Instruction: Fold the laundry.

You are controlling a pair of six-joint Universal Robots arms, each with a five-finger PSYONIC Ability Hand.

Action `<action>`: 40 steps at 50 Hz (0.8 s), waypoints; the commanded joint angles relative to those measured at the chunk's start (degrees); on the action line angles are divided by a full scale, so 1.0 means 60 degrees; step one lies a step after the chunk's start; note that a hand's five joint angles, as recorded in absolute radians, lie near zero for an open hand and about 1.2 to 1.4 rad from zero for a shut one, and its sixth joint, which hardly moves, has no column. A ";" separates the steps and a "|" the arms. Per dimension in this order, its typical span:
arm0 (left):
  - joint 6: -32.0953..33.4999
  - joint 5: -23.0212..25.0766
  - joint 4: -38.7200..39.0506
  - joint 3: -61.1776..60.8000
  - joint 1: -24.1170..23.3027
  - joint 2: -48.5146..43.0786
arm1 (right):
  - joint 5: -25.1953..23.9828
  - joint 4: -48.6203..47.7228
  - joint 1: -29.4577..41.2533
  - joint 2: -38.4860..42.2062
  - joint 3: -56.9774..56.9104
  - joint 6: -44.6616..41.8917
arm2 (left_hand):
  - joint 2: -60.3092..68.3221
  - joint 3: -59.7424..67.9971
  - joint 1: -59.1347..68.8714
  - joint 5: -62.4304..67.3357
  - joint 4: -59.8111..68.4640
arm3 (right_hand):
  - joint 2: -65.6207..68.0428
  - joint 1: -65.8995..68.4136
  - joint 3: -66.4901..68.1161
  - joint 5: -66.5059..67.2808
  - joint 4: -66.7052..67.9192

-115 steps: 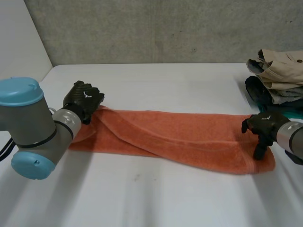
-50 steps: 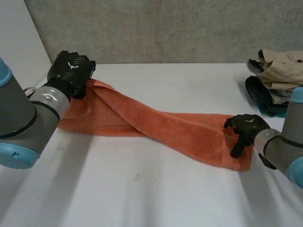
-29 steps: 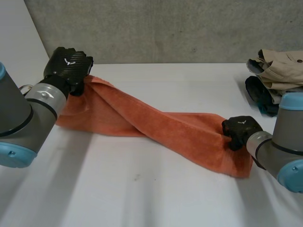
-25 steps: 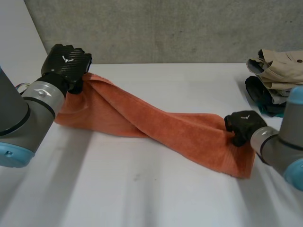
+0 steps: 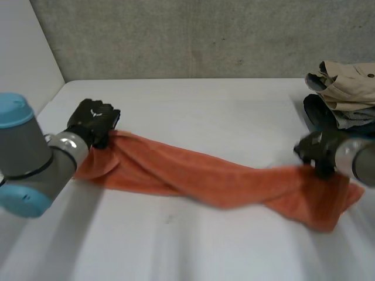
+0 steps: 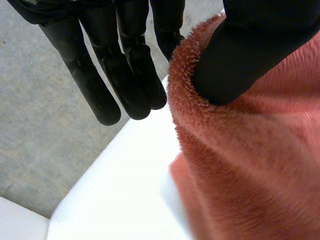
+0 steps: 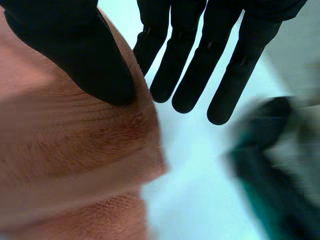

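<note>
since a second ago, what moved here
The left robot hand came down and toward the camera, the right robot hand swung out to the right, pulling the orange towel straighter and lower. Both kept their pinch on its ends; the clothes pile stayed put.

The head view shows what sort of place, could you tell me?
Likely a robot test bench, not a home: bare concrete wall, white table, orange towel and clothes pile for folding.
</note>
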 commanded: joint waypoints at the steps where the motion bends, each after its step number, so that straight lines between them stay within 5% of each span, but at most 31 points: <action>1: 0.0350 -0.0122 0.0476 0.4347 -0.0152 -0.1388 | 0.1282 -0.3350 0.0608 0.0628 -0.3339 0.2268 | 0.1880 0.1919 0.2457 0.2027 0.1855 | 0.2051 0.2888 0.1965 0.2130 0.1898; 9: -0.2110 -0.0824 0.2804 0.6637 -0.0064 -0.1345 | 0.1795 -0.7822 0.1238 -0.0309 -0.2935 0.2578 | 0.1880 0.1919 0.2457 0.2027 0.1855 | 0.2051 0.2888 0.1965 0.2130 0.1898; 16: -0.2479 -0.0957 0.3143 0.5454 -0.0035 -0.1066 | 0.1723 -0.8063 0.1415 -0.0222 -0.2553 0.2446 | 0.1880 0.1919 0.2457 0.2027 0.1855 | 0.2051 0.2888 0.1965 0.2130 0.1898; 28: -0.2128 -0.0928 0.2997 0.0957 0.0024 -0.1081 | 0.0786 -0.6716 0.1459 0.0876 -0.0140 0.2212 | 0.1880 0.1919 0.2457 0.2027 0.1855 | 0.2051 0.2888 0.1965 0.2130 0.1898; 40: 0.0552 -0.0577 0.3011 -0.2633 0.0873 0.0309 | 0.0010 -0.6056 0.1415 0.0453 0.2982 0.2197 | 0.1661 0.1701 0.2239 0.1809 0.1636 | 0.2051 0.2888 0.1965 0.2130 0.1898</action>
